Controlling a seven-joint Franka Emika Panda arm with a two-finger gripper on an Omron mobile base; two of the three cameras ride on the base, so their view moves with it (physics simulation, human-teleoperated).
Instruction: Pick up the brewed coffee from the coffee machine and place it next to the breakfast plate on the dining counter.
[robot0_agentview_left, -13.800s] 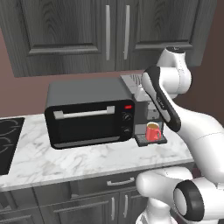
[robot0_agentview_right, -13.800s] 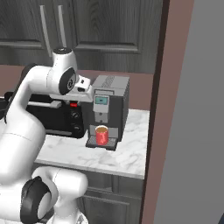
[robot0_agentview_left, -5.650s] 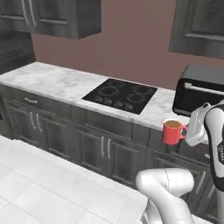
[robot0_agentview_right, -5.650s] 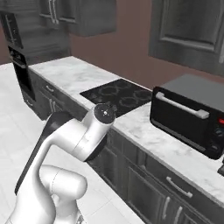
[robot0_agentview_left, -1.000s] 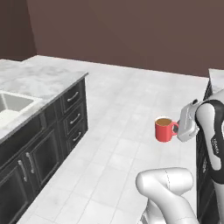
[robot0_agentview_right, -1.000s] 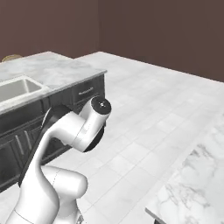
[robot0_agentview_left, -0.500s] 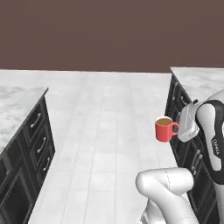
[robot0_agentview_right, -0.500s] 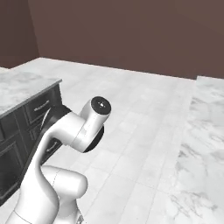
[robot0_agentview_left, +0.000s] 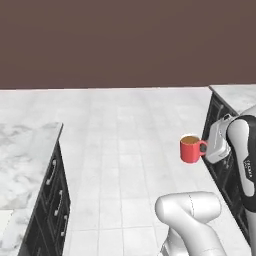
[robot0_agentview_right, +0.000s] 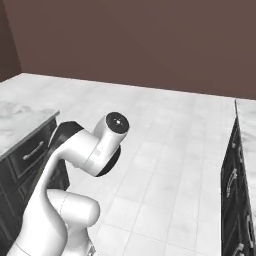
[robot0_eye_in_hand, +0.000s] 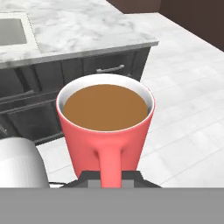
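Observation:
The red mug of brown coffee hangs upright in mid-air over the tiled floor, held by its side handle in my gripper, which is shut on it. In the hand view the mug is close in front and full of coffee, its handle pinched between my gripper. Beyond it lies a white-grey marble counter with a sink set in it. The coffee machine and the breakfast plate are out of view.
A marble counter over dark drawers stands at the left, and another counter end with dark cabinets at the right. Open grey tiled floor runs between them to a brown wall. My white elbow rises in the right base view.
The whole scene has swung as the base turned: the left counter has come nearer into view. The mug stays held in the same place beside the arm.

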